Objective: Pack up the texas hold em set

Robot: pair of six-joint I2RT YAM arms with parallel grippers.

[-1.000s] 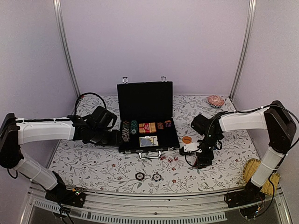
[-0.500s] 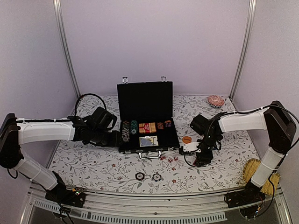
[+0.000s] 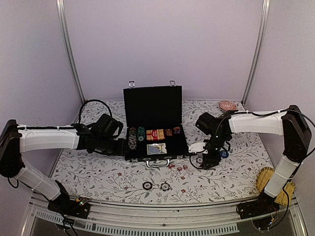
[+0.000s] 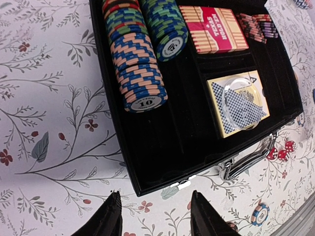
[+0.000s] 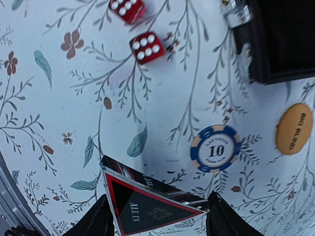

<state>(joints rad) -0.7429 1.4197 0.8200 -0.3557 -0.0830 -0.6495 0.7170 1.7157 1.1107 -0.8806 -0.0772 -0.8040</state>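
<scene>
Pale lilac walls (image 3: pixel 157 44) with silver posts (image 3: pixel 69 54) enclose a table (image 3: pixel 98 173) under a white leaf-printed cloth (image 4: pixel 49 103). The black briefcase (image 3: pixel 152 105) stands open mid-table, lid upright, chips (image 4: pixel 142 73) and cards (image 4: pixel 238 105) in its tray. The left gripper (image 4: pixel 155 219) hangs released by the case's front left corner; the right gripper (image 3: pixel 205 159) grasps the black-red triangle (image 5: pixel 147 206) above the cloth, near a blue chip (image 5: pixel 215 148), an orange disc (image 5: pixel 294 129) and two red dice (image 5: pixel 146 47)

Pink shell-like object (image 3: pixel 227 105) back right; yellow straw item (image 3: pixel 265 178), perhaps a mat, front right.
</scene>
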